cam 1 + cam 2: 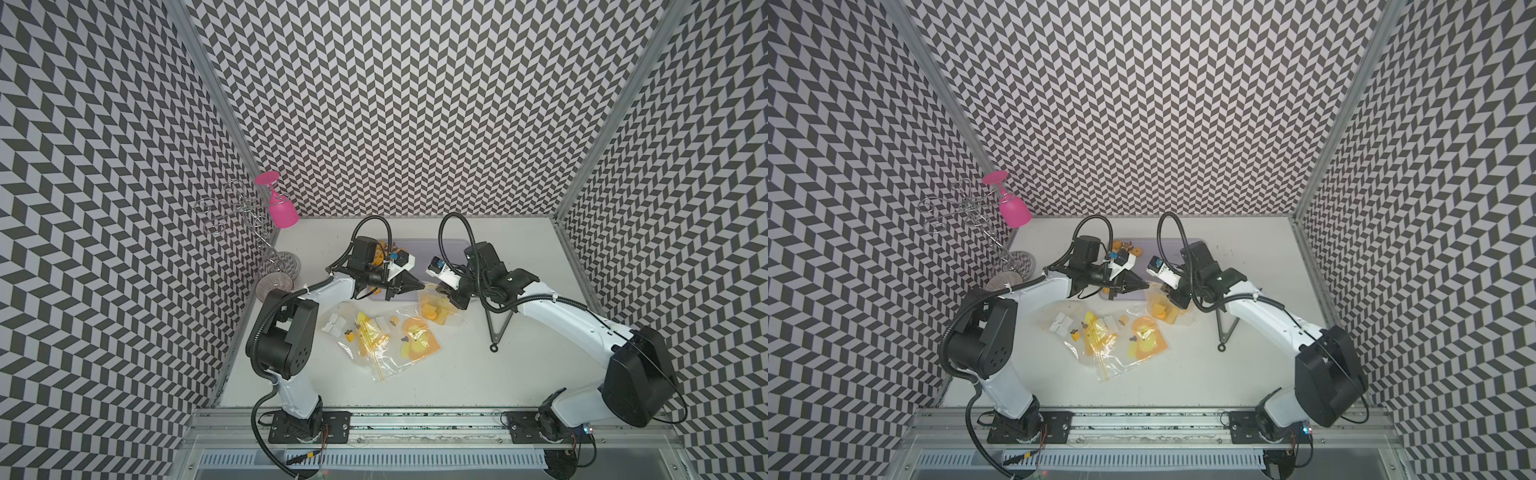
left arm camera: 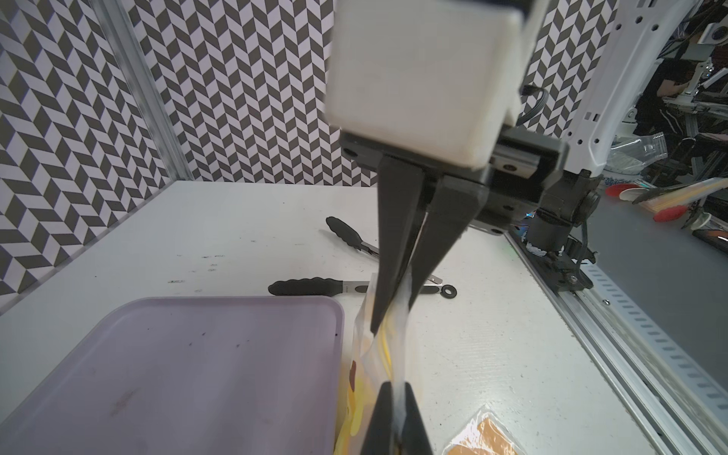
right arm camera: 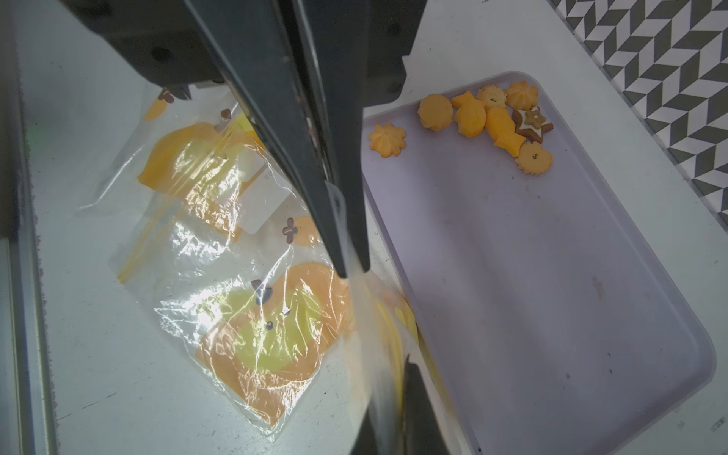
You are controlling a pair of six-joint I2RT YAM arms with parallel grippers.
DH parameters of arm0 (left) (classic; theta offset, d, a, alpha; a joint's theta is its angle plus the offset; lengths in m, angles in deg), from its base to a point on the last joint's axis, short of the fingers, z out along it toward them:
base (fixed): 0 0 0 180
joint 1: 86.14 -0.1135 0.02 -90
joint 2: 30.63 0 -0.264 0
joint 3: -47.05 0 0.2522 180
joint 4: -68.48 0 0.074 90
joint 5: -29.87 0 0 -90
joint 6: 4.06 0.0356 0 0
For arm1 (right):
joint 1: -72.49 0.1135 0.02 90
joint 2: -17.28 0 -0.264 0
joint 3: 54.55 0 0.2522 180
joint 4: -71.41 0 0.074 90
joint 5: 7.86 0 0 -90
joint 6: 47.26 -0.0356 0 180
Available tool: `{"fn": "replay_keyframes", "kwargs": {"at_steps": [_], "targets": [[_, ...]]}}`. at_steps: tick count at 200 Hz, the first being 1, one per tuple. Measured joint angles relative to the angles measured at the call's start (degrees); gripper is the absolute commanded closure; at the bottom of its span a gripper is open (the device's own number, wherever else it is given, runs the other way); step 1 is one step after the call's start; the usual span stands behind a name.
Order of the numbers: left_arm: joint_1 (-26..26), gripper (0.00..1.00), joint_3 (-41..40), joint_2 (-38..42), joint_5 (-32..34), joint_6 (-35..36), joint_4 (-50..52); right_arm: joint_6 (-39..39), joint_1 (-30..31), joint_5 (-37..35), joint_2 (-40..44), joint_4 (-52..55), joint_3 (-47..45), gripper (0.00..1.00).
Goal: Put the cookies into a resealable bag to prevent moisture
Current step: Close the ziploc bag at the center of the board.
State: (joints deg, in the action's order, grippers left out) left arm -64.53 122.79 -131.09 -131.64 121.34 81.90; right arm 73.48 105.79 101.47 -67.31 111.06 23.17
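The left gripper [image 2: 396,388] is clamped shut on a pinch of clear film at the top edge of the resealable bag [image 2: 394,354]. The right gripper [image 2: 394,315] meets the same strip just beside it, its jaws drawn almost together with the film running between them, so both arms hold the rim up off the table [image 1: 415,386]. Below the grip the bag sags down beside the purple tray [image 3: 551,295], and in both top views a few orange cookies [image 1: 432,311] show through its lower part. About eight more cookies [image 3: 492,118] lie on the tray, most bunched in one corner and one flower-shaped piece a little apart from them. Two flat spare bags [image 1: 419,340] printed with yellow chicks lie on the table near the held one, and a pair of black tongs [image 1: 496,328] rests well apart, on the right arm's side. By the look of it the filling is partway done and this step is the handling of the bag's mouth — whether it is being spread open or pressed shut cannot be told. The next move probably calls for one gripper to let go and fetch from the tray while the other keeps the limp mouth raised and open; the zip strip should be pressed along its length only once the tray is bare.
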Motion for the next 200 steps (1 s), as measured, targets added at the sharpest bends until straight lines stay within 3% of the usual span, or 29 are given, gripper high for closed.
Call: {"fn": "replay_keyframes", "kwargs": {"at_steps": [11,19,24,29,37,53,64,68,74,92,101,107,117,130,140,145,161,168,178,185,195,200], "targets": [[0.0,1.0,0.0,-0.02,-0.04,0.13,0.07,0.07,0.02,0.24,-0.17,-0.33,0.0,1.0],[0.0,1.0,0.0,-0.04,-0.09,0.17,0.09,0.02,0.0,0.46,-0.24,-0.46,0.0,0.84],[-0.02,1.0,0.02,-0.04,-0.11,0.22,0.11,0.0,0.0,0.59,-0.26,-0.57,0.0,0.82],[-0.02,1.0,0.02,-0.04,-0.15,0.31,0.15,-0.13,0.0,0.76,-0.31,-0.68,0.0,0.86],[0.0,1.0,0.02,-0.04,-0.2,0.39,0.22,0.13,0.02,1.03,-0.31,-1.03,0.0,1.0],[0.0,1.0,0.04,-0.04,-0.24,0.63,0.26,0.26,0.02,1.64,-0.35,-1.27,0.0,1.0],[0.0,1.0,0.09,-0.04,-0.24,0.79,0.39,0.09,0.0,1.97,-0.52,-1.46,0.0,0.88],[-0.02,1.0,0.09,-0.04,-0.22,0.79,0.44,-0.11,0.0,2.03,-0.59,-1.51,0.0,0.9],[-0.04,1.0,0.09,-0.04,-0.24,0.81,0.5,0.02,0.02,2.19,-0.63,-1.66,0.0,1.0],[-0.02,1.0,0.11,-0.07,-0.24,0.92,0.55,0.11,0.0,2.56,-0.79,-1.99,0.0,1.0],[-0.04,1.0,0.13,-0.07,-0.24,0.96,0.68,0.15,0.0,2.67,-0.96,-2.03,0.0,0.88],[-0.04,1.0,0.2,-0.11,-0.22,0.98,0.81,0.13,0.0,2.78,-1.07,-2.05,0.02,0.87],[0.0,1.0,0.46,-0.28,-0.24,0.98,0.94,0.22,0.02,2.99,-1.4,-2.25,0.04,1.0],[0.0,1.0,0.74,-0.48,-0.22,1.03,1.11,-0.13,0.04,3.32,-1.77,-2.4,0.04,1.0],[0.0,1.0,0.79,-0.59,-0.22,1.03,1.33,0.24,0.07,3.43,-1.92,-2.45,0.07,0.84],[-0.04,1.0,0.83,-0.61,-0.22,1.05,1.4,0.26,0.07,3.5,-1.99,-2.47,0.07,0.83],[0.0,1.0,0.85,-0.79,-0.26,1.14,1.49,0.24,0.2,3.56,-2.1,-2.75,0.07,0.98],[0.02,1.0,0.85,-0.81,-0.28,1.18,1.57,-0.02,0.33,3.61,-2.12,-2.95,0.07,0.96],[0.0,1.0,0.87,-0.81,-0.35,1.2,1.68,0.26,0.35,3.63,-2.12,-3.13,0.07,0.85],[0.0,1.0,0.9,-0.81,-0.35,1.2,1.68,0.33,0.35,3.65,-2.12,-3.28,0.07,0.84],[0.0,1.0,0.92,-0.81,-0.35,1.22,1.75,0.28,0.39,3.61,-2.12,-3.69,0.07,1.0],[0.0,1.0,0.92,-0.81,-0.35,1.22,1.75,-0.04,0.44,3.67,-2.12,-3.82,0.07,1.0]]}}
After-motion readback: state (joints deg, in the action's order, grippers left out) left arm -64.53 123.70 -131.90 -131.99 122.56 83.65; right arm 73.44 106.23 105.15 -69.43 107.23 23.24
